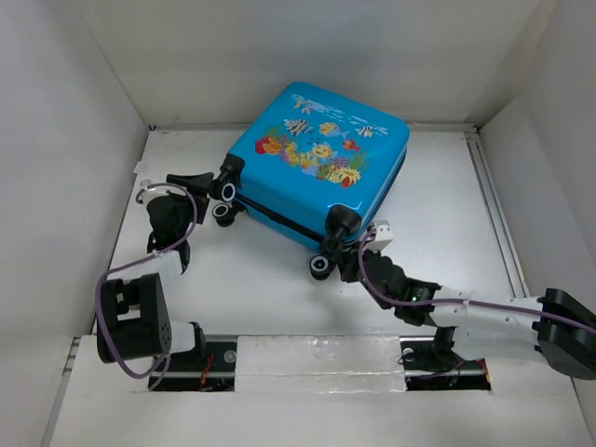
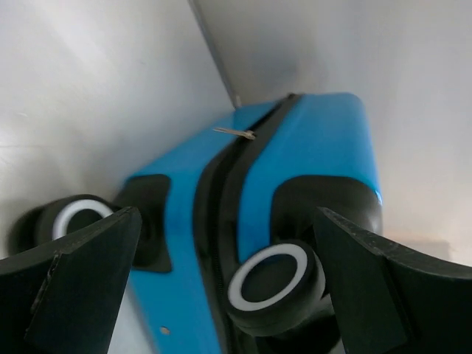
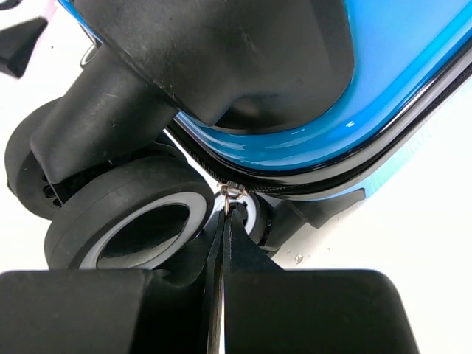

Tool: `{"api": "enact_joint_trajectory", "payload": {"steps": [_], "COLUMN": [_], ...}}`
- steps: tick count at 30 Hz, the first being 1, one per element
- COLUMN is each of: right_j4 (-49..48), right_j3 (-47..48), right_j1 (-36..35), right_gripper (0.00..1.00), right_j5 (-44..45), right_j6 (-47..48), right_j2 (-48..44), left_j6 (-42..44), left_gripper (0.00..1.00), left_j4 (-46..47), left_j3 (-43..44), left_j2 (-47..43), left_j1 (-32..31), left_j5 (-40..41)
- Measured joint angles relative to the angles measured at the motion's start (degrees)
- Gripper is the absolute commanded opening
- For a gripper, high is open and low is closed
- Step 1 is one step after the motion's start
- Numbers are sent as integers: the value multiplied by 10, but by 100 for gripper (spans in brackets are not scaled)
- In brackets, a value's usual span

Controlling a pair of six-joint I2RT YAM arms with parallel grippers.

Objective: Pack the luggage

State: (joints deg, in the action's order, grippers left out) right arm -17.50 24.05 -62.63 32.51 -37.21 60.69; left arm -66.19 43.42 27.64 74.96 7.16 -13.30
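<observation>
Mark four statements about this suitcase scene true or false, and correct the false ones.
1. The luggage lies printed face up. True.
2. The luggage stands open with its lining showing. False: it is closed.
3. The right jaws are shut on a zipper pull. True.
4. The left jaws clamp a wheel. False: they stand wide open, not closed on it.
</observation>
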Motion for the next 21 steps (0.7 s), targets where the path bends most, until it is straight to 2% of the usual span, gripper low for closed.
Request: {"api": "enact_joint_trajectory", "payload": {"steps": [6, 9, 10, 11, 12, 13, 17, 21], "right_j4": [-8, -12, -12, -12, -12, -14, -16, -5], "right_j3": [0, 0, 0, 0, 0, 0, 0, 0], "right_j1": [0, 0, 0, 0, 2, 4, 25, 77], "right_gripper": [0, 0, 0, 0, 0, 0, 0, 0], "right_j5": [-1, -3, -3, -3, -6, -13, -45, -108], "right_j6": [-2, -2, -2, -2, -2, -2, -2, 5], "right_j2": [12, 17, 17, 17, 17, 17, 9, -17], "left_j6": [-36, -50, -55, -54, -63, -61, -70, -65], "left_gripper": [93, 70, 56, 27, 16, 0, 0, 0], "left_j4": [108, 152, 163, 168, 180, 190, 226, 254], "left_j3": [0, 0, 0, 0, -1, -2, -9, -21], "left_j2": [36, 49, 52, 56, 62, 68, 87, 89], "left_j1": [-16, -21, -22, -22, -21, -14, -21, -46], "left_j5": [-49, -67, -70, -70, -64, -67, -59, -12]}}
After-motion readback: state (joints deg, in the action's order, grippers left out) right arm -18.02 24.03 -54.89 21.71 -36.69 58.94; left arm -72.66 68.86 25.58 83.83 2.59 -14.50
